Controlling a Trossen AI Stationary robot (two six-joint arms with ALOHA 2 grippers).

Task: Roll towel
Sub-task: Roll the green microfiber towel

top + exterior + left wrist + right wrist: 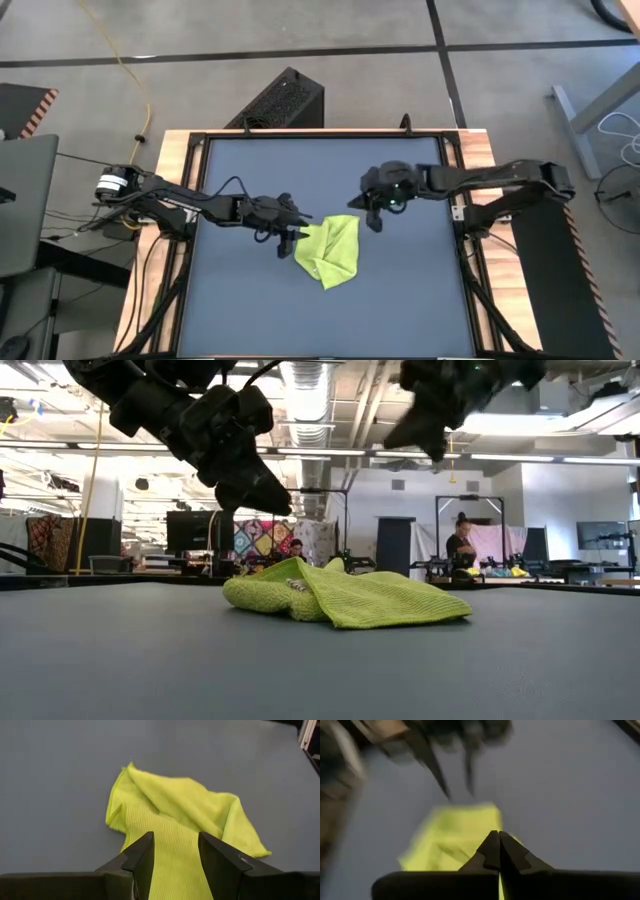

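The lime towel lies in a loosely folded, crumpled heap on the dark table, about at its middle. My left gripper hovers just above the towel's left end. It is open, and the cloth shows between and beyond its fingers. My right gripper hangs higher up, off the towel's far right corner. Its fingers are shut with nothing between them, and the towel lies below it.
Bare table surface lies all around the towel. A wooden frame borders the table, and a black box stands on the floor past the far edge. People and equipment fill the room beyond.
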